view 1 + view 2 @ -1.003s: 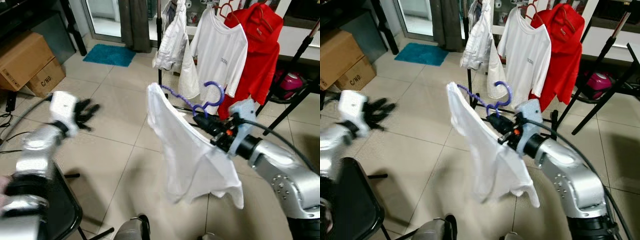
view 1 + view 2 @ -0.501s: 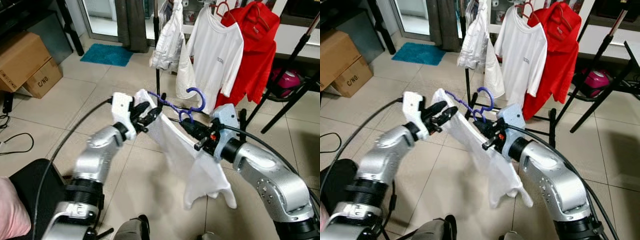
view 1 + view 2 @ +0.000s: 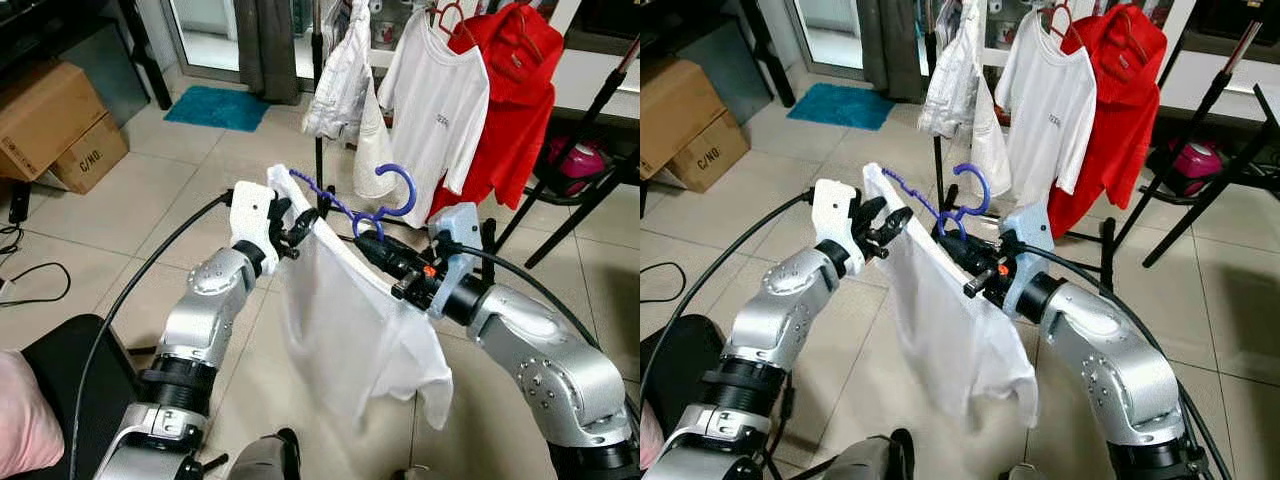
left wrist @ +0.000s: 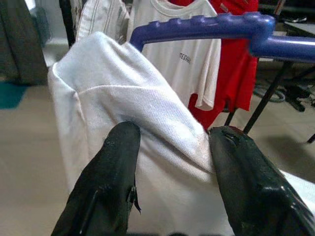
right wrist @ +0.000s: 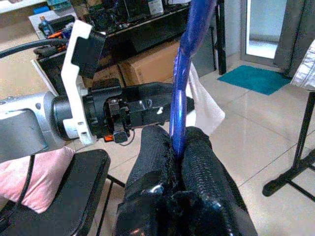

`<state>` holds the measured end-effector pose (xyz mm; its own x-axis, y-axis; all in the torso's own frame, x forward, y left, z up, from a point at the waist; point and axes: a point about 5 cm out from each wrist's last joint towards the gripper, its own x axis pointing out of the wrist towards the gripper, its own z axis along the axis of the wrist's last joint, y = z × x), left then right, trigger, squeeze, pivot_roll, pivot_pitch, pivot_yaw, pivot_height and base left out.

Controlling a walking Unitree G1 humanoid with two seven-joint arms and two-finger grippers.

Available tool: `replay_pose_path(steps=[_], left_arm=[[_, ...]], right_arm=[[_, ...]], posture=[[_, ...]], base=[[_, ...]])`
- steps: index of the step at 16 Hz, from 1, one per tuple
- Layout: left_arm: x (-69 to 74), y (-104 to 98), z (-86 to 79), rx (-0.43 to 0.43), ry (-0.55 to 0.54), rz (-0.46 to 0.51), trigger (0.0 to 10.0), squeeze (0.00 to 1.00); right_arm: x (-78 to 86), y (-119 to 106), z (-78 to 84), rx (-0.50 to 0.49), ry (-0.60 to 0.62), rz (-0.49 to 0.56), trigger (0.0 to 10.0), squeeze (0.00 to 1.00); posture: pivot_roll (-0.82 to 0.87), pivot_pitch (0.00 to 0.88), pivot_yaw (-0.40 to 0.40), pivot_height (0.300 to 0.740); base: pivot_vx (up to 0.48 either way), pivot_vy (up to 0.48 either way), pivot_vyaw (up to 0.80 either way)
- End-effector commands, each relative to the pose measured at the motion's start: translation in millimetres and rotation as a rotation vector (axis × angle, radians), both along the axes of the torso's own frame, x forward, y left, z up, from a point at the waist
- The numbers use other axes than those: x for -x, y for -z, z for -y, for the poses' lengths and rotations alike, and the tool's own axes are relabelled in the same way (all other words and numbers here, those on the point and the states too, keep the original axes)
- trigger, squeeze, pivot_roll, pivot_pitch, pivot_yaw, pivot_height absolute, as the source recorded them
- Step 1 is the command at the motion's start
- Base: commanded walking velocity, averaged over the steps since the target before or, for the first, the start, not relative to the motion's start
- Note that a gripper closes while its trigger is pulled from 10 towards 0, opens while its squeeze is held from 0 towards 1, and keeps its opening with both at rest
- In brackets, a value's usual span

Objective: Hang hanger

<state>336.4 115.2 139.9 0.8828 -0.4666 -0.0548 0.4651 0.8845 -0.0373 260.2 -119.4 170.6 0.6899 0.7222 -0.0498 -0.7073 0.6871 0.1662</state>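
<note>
A blue plastic hanger [image 3: 398, 191] carries a white shirt [image 3: 345, 325] that hangs down between my arms. My right gripper [image 3: 366, 243] is shut on the hanger just below its hook, and the right wrist view shows the blue hanger [image 5: 189, 64] pinched between the fingers [image 5: 155, 152]. My left gripper [image 3: 300, 224] is at the shirt's upper shoulder end. In the left wrist view its fingers [image 4: 118, 162] stand apart on either side of the shirt's shoulder fold [image 4: 147, 105], under the hanger arm [image 4: 206, 27].
The clothes rack pole [image 3: 319, 110] stands behind, with a pale striped garment [image 3: 343, 80], a white T-shirt [image 3: 437, 100] and a red garment [image 3: 520, 90] hanging. Cardboard boxes [image 3: 55, 120] and a teal mat [image 3: 220, 108] lie left. A black chair [image 3: 80, 390] with a pink cushion [image 3: 25, 420] is near left.
My left arm swung in from the far left to the shirt's shoulder. The shirt now hangs wider and flatter from the hanger, which sits slightly higher.
</note>
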Motion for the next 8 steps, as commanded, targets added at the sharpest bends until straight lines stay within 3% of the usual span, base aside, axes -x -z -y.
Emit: replay_pose_path(steps=[1,2,3,4,5,8], left_arm=[[0.3,-2.6,-0.8,-0.046,-0.002,0.024,10.0,0.00],[0.6,-6.3,0.2,-0.064,-0.005,0.048,10.0,0.00],[0.9,-6.9,0.5,-0.068,-0.008,0.052,9.3,0.00],[2.3,-7.9,1.5,-0.079,-0.012,0.059,3.2,0.00],[3.9,-6.8,1.6,-0.090,-0.033,0.053,0.0,0.00],[4.2,-3.3,2.1,-0.079,-0.039,0.042,0.0,0.00]], right_arm=[[4.1,-7.4,-1.2,-0.042,-0.034,0.027,10.0,0.00],[4.7,-5.7,-0.7,-0.040,-0.036,0.019,10.0,0.00],[4.8,-5.2,-0.5,-0.038,-0.036,0.017,10.0,0.00],[4.6,-4.2,0.0,-0.038,-0.036,0.014,10.0,0.00],[4.2,-2.9,0.8,-0.036,-0.034,0.010,10.0,0.00],[4.7,-1.8,1.1,-0.034,-0.042,0.007,10.0,0.00]], posture=[[-0.07,0.097,0.078,0.740],[-0.07,0.096,0.078,0.740],[-0.07,0.096,0.078,0.740],[-0.07,0.095,0.078,0.740],[-0.07,0.093,0.079,0.740],[-0.07,0.087,0.080,0.740]], base=[[0.000,0.000,0.00],[0.000,0.000,0.00],[0.000,0.000,0.00],[0.000,0.000,0.00],[0.000,0.000,0.00],[0.000,0.000,0.00]])
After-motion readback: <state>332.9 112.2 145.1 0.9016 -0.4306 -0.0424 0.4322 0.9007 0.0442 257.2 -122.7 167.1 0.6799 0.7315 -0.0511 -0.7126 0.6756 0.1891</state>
